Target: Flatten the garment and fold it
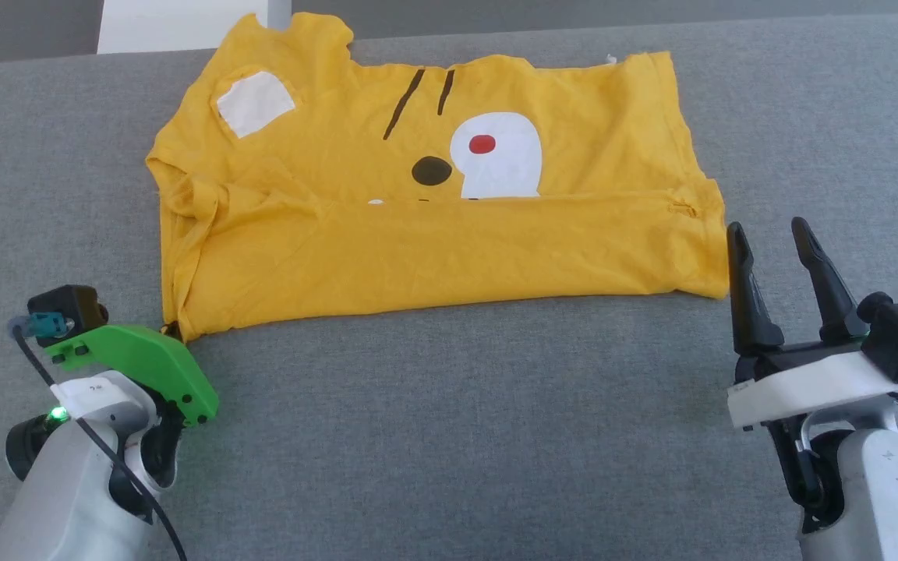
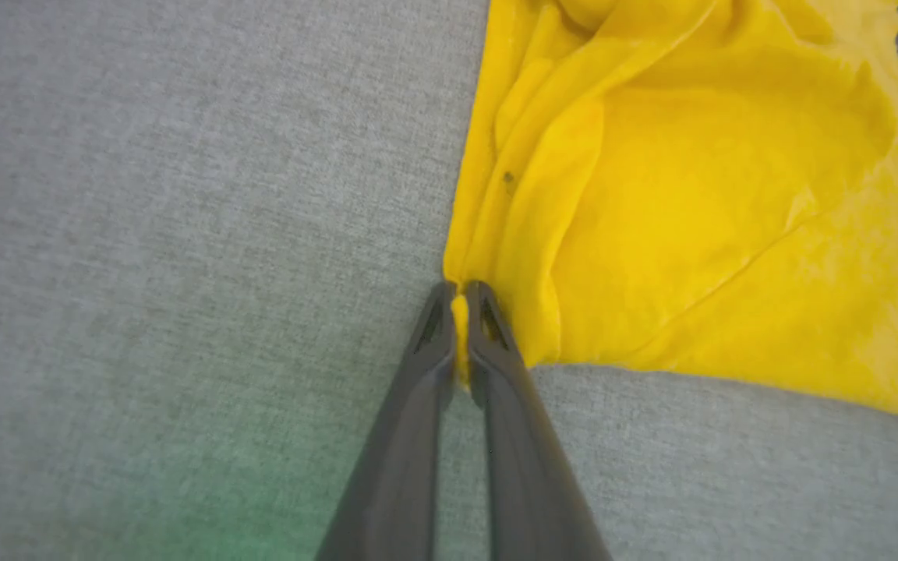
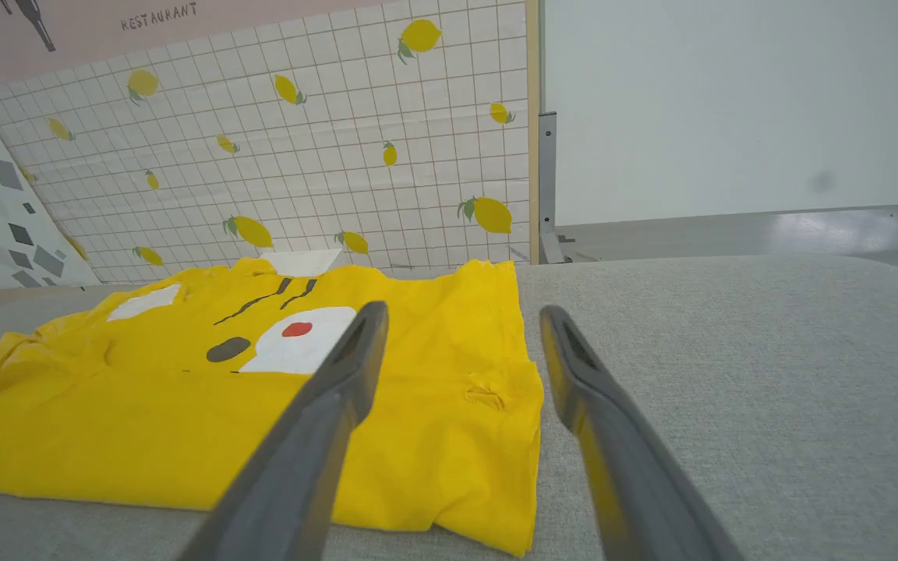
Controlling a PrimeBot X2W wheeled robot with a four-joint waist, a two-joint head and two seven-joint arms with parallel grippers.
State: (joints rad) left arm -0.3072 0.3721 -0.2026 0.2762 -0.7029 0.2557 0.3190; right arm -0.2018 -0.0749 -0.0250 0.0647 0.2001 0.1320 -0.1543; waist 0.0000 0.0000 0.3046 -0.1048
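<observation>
A wall sign (image 3: 159, 15) reads "RESTAURANT"; left fingers (image 2: 427, 366) pinch the garment (image 1: 418, 249) corner, right fingers (image 3: 340, 382) spread, empty.

The left wrist carries a bright green plate (image 1: 141, 362) with dark screw holes, a black camera block (image 1: 71, 308), a teal connector (image 1: 45, 324) and a black cable (image 1: 118, 475); a green lamp (image 1: 58, 413) glows. The right gripper (image 1: 767, 234) has long, dark, tapered fingers on a white plate (image 1: 807, 386). Both forearms (image 1: 67, 499) are pale grey.
</observation>
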